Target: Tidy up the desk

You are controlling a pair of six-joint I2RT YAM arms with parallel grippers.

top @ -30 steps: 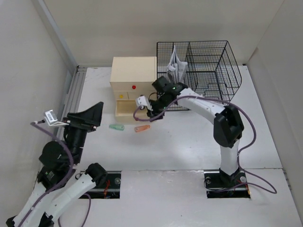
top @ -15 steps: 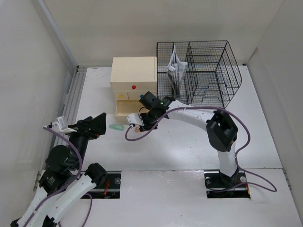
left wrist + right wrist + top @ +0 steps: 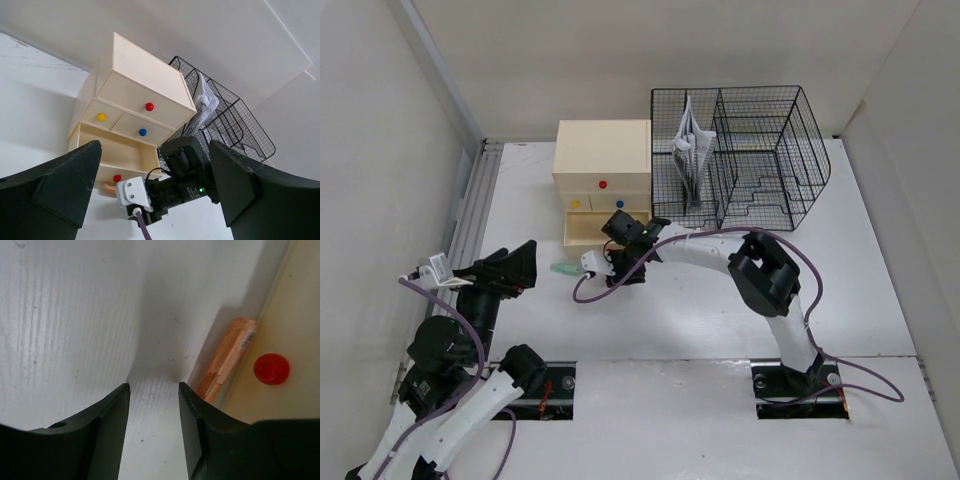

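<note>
Now that the right hand [image 3: 153, 390] has swung down from beside the basket [image 3: 770, 140] to the white counter [image 3: 700, 300], its half-open fingers straddle bare surface and grip nothing. The orange pen [image 3: 227, 362] lies just beside them, against the drawer box [image 3: 603, 155]. The left hand [image 3: 515, 262] has drawn back, spread wide and empty. Grasping the pen looks next.
</note>
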